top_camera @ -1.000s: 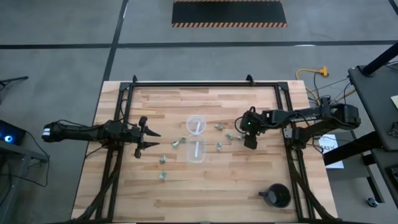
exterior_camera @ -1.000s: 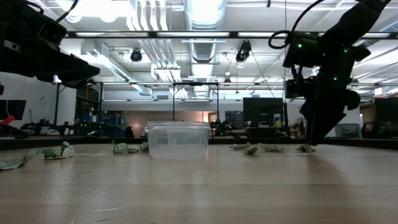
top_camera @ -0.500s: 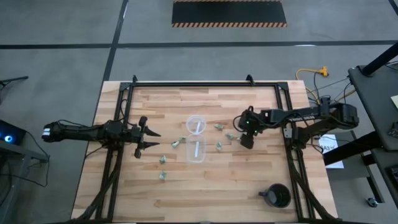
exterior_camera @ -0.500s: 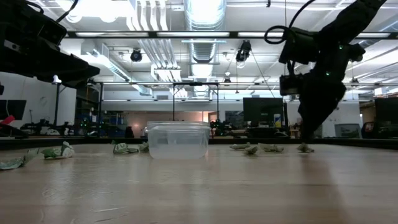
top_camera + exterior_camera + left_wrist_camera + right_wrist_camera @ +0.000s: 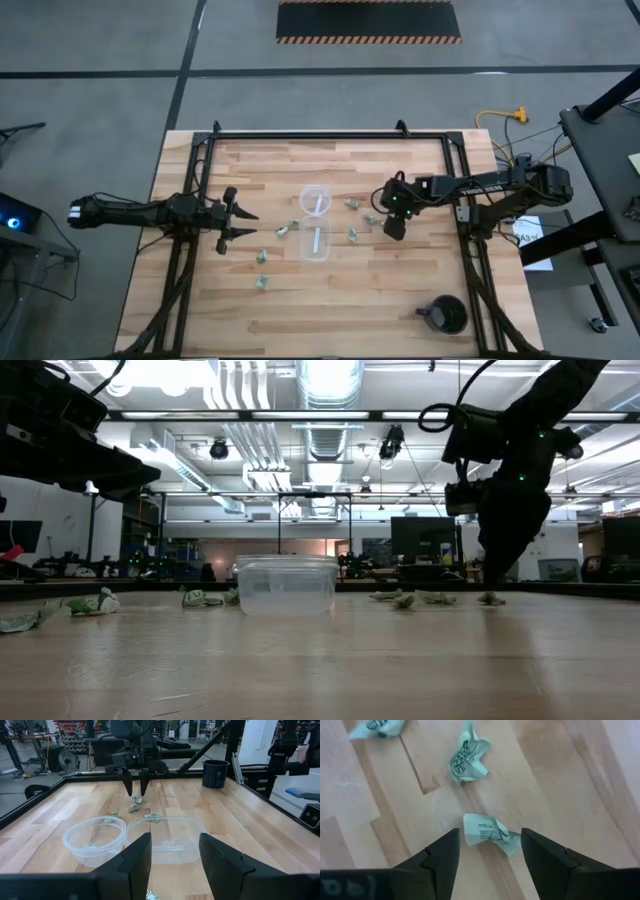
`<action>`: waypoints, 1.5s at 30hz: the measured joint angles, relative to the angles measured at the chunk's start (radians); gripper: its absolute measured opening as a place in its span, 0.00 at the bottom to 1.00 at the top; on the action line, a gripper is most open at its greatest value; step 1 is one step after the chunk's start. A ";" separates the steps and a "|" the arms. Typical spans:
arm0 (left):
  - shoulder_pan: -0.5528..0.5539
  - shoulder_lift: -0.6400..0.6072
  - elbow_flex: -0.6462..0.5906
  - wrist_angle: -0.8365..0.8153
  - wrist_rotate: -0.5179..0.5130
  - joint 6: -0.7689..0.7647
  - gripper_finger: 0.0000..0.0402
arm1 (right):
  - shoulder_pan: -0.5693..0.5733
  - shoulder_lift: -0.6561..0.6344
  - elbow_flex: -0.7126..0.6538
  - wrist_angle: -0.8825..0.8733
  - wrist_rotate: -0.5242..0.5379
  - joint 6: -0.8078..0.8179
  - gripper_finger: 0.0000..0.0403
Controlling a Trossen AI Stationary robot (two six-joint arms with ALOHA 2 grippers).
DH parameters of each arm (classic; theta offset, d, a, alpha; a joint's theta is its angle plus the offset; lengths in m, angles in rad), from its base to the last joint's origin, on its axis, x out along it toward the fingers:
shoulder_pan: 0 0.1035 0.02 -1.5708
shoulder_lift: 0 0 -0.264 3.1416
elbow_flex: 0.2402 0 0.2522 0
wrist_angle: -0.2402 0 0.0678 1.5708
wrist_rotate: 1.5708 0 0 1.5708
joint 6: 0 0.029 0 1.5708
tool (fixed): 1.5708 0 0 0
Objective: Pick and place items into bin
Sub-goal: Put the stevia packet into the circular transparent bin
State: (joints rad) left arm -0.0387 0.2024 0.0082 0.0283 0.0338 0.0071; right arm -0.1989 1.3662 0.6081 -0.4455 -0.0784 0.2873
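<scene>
The right tool (image 5: 490,852) hangs open (fingers spread) over a crumpled green-and-whitish bit (image 5: 490,836).

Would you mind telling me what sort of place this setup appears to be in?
Probably an industrial lab or workshop: exposed ceiling ducts, a concrete floor with a hazard-striped mat, and a framed wooden table.

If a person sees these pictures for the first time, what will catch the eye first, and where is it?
The right gripper stands out first: it points down with open fingers on either side of a crumpled green-and-white paper bit, right of the table's middle. Beside it, at the centre, sit a round clear cup and a clear rectangular container, with more bits scattered around. The left gripper waits open at the left side.
</scene>
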 joint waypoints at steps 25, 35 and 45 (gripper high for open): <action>0.000 0.000 0.000 0.000 0.000 0.000 0.37 | 0.000 0.126 0.056 0.003 0.083 -0.037 0.38; 0.000 0.000 0.000 0.000 0.000 0.000 0.37 | -0.015 0.124 0.049 -0.015 0.078 -0.131 0.04; 0.000 0.000 0.000 0.000 0.000 0.000 0.37 | -0.018 0.122 0.074 0.007 0.086 -0.159 0.02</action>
State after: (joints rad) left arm -0.0390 0.2024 0.0082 0.0280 0.0338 0.0068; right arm -0.2173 1.4883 0.6823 -0.4385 0.0074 0.1281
